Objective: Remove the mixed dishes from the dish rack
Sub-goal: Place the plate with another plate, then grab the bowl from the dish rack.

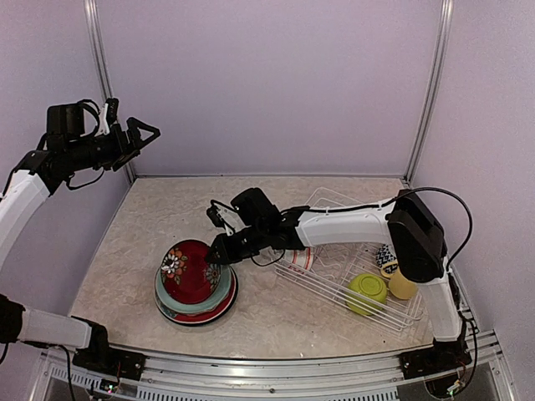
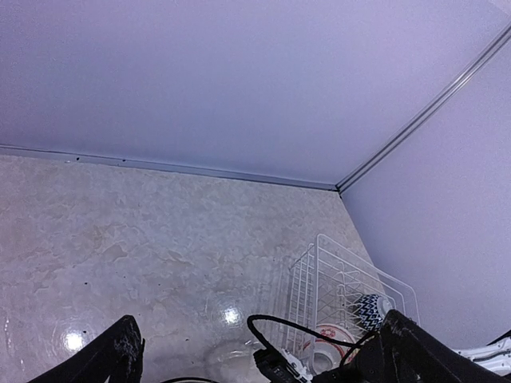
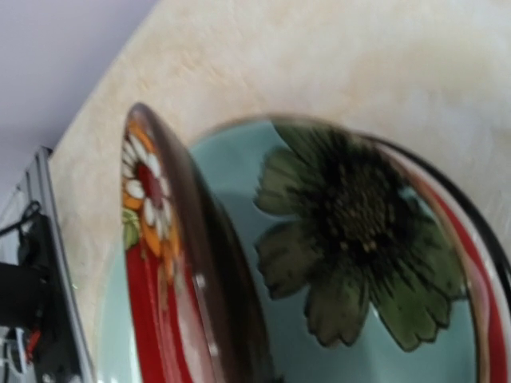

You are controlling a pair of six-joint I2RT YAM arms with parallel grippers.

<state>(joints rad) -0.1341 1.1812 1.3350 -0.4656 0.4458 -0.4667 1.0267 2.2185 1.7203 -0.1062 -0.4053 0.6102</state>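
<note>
A red floral plate leans steeply over a stack of plates left of centre. My right gripper is at its right rim and shut on it. The right wrist view shows this plate's dark rim edge-on above a pale teal plate painted with a green flower; my fingers are hidden there. The white wire dish rack on the right holds a red-white bowl, a blue-white bowl, a lime green bowl and a pale yellow mug. My left gripper hangs open, high at the left.
Pale walls with metal corner posts close in the marbled table at the back and sides. The right arm's black cable loops near the rack's left end. A metal rail runs along the near edge.
</note>
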